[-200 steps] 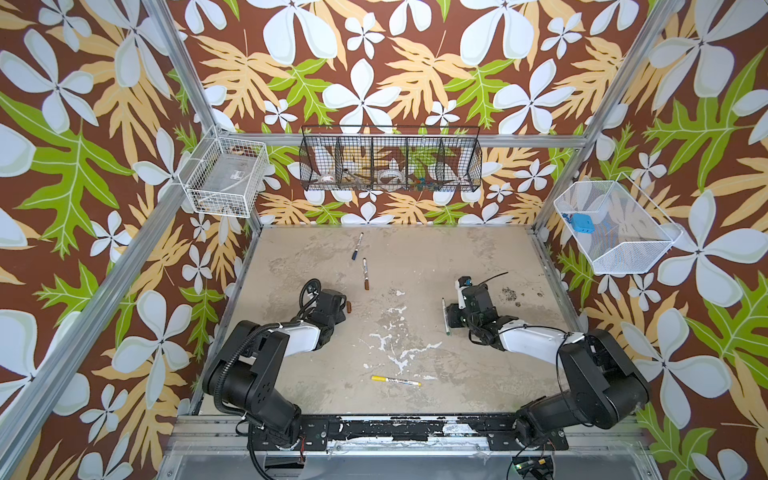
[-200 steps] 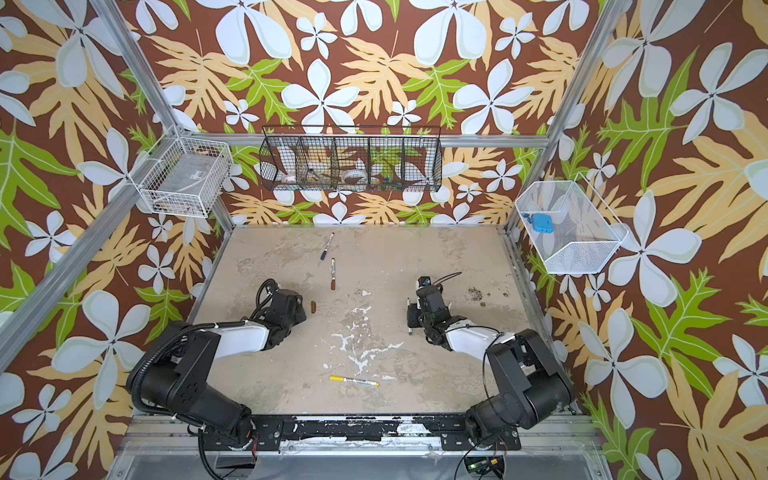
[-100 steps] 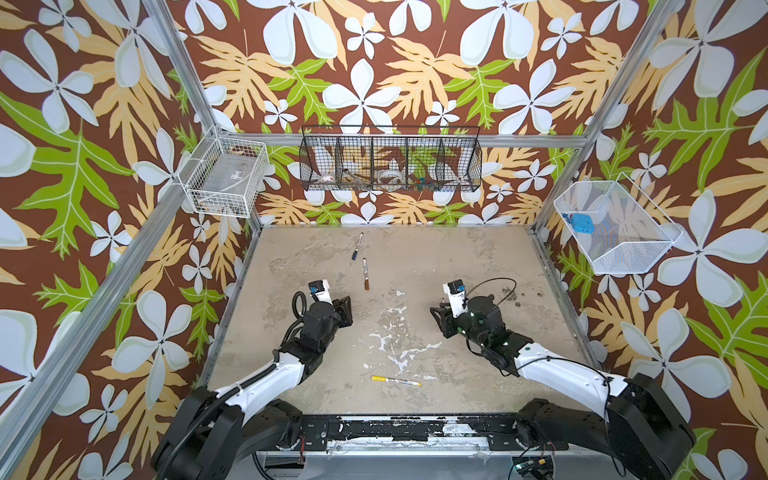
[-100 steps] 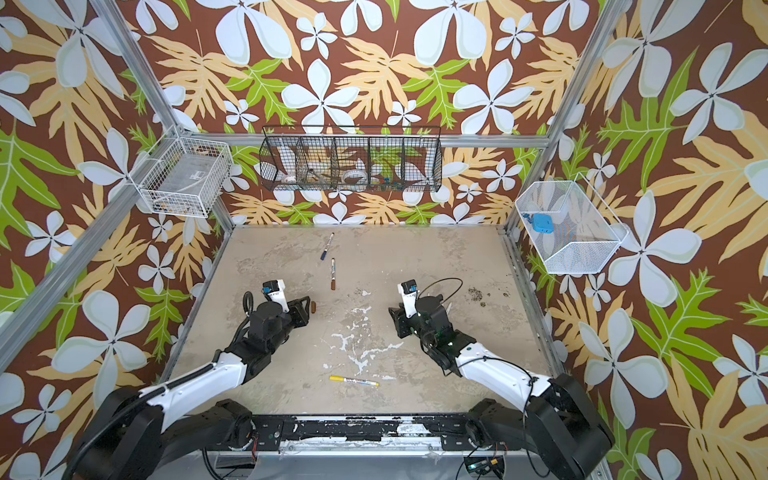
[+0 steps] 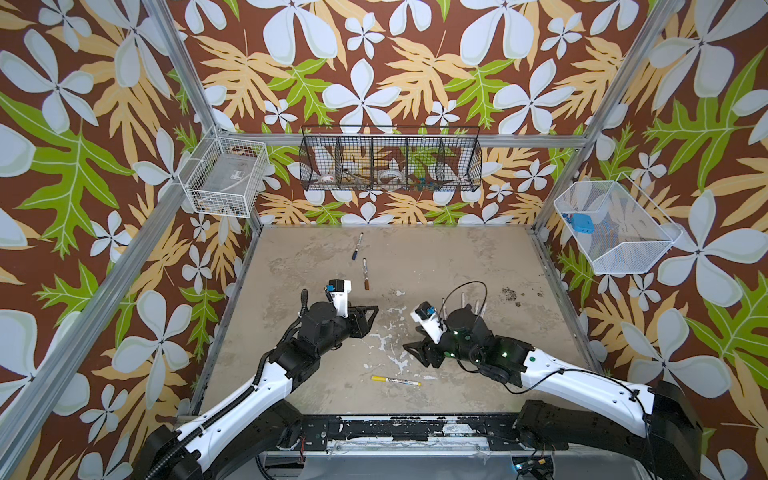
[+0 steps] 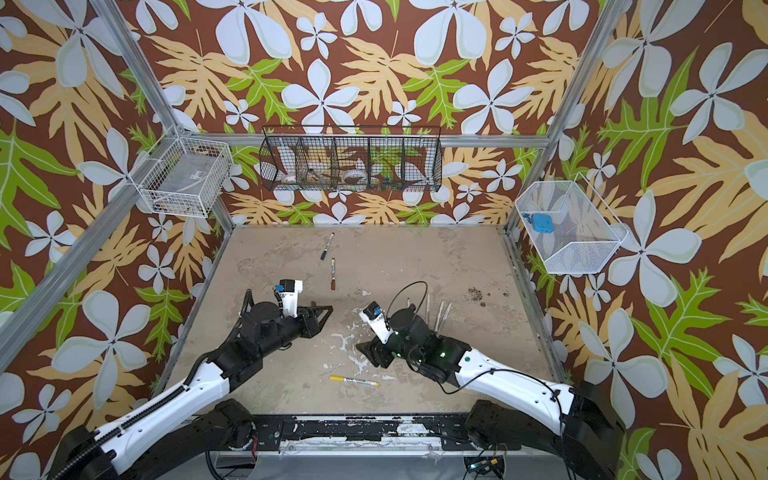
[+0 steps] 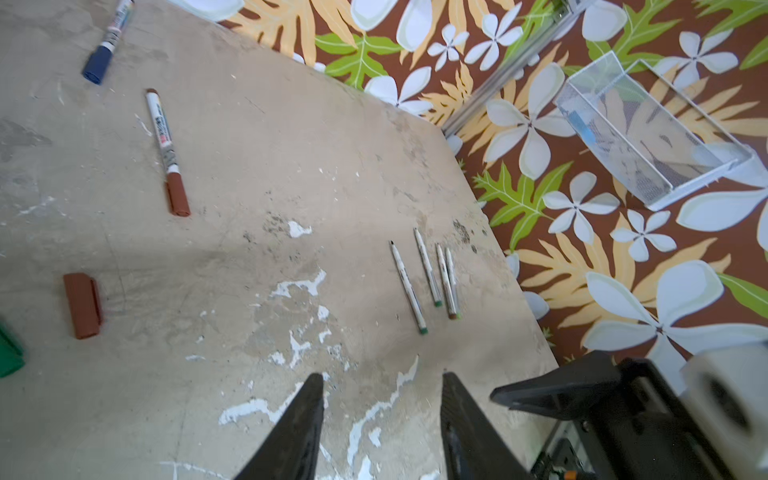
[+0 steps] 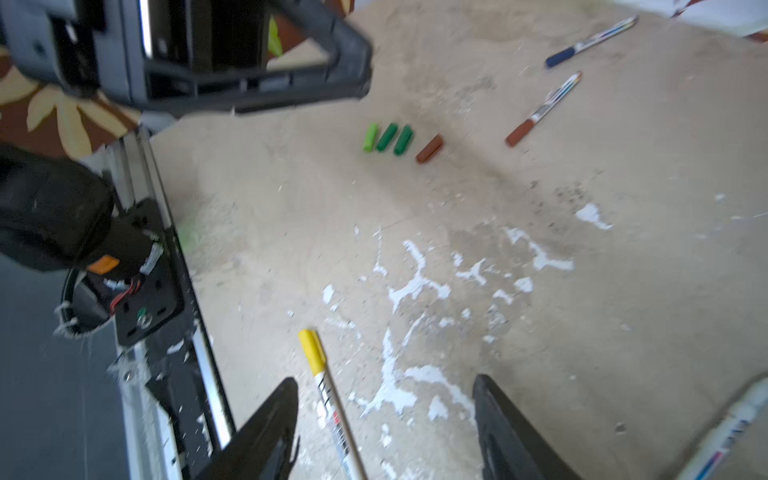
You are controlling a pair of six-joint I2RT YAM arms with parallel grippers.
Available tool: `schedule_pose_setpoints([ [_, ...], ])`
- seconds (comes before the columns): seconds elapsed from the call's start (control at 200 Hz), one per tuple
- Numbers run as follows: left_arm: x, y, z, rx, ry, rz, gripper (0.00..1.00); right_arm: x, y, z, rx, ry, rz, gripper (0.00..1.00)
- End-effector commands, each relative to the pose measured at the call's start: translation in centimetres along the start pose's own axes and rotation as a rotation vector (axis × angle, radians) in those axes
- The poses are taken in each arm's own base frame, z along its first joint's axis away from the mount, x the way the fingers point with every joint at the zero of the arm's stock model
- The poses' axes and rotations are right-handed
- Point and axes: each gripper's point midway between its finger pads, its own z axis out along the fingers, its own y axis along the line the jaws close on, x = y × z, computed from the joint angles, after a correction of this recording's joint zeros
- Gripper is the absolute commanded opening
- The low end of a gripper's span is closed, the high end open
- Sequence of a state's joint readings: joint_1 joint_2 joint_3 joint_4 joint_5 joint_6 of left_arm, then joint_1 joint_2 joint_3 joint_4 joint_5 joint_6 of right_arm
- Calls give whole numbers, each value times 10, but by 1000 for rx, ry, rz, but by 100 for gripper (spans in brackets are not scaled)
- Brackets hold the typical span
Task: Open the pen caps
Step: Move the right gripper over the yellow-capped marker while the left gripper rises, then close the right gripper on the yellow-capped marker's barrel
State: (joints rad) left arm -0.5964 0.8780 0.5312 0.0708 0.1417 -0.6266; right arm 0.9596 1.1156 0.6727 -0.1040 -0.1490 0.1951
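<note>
- Beige, scuffed table point(image 5: 457, 257) is carrying everything; both arms are reaching in toward its middle.
- left gripper point(image 7: 381, 376) is hanging above the table, jaws standing apart with nothing between them.
- right gripper point(image 8: 384, 379) is hanging low as well, jaws wide apart and gripping nothing.
- yellow pen point(image 8: 332, 411) is showing through that gap in the right wrist view, but it is lying flat on the table, untouched.
- yellow cap point(image 5: 379, 378) is sitting on its pen, near the front edge between the two arms.
- Four loose caps are lying side by side on the table: light green cap point(image 8: 370, 137), green cap point(image 8: 386, 137), second green cap point(image 8: 403, 140), then loose brown cap point(image 8: 430, 148) slightly apart from the greens.
- Left arm is largely covering that row in both top views.
- blue cap point(image 5: 354, 256) is sitting on the blue pen point(image 7: 114, 29), in the far half of the table.
- brown cap point(image 5: 366, 285) is sitting on the brown pen point(image 7: 162, 133), just beside the blue one, not touching it.
- Four uncapped pens point(image 7: 427, 268) are lying roughly parallel, close together, just beyond the right arm's wrist.
</note>
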Motion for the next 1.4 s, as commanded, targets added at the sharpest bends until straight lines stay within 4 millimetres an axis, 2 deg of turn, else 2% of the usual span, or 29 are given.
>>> schedule_pose_setpoints([
  [0.0,19,2,-13,-43,129,1,48,38,9,4,18,156,-2,66],
  [0.115,10,7,-29,-148,167,92,50,54,28,12,3,221,-47,65],
  [0.2,8,9,-37,-191,203,138,50,63,34,18,-1,263,-78,64],
  [0.445,12,2,-40,-173,265,165,51,90,61,41,-18,393,-269,61],
  [0.661,33,-6,-35,-91,362,157,52,105,54,61,44,470,-312,57],
  [1.076,34,-5,-33,-98,372,154,52,120,47,80,46,547,-317,48],
  [1.241,33,-3,-32,-108,366,157,53,123,42,81,32,551,-278,38],
  [1.341,27,-2,-31,-124,338,159,54,123,37,80,16,545,-237,25],
  [1.396,23,-2,-30,-127,321,154,54,124,32,80,25,548,-222,22],
])
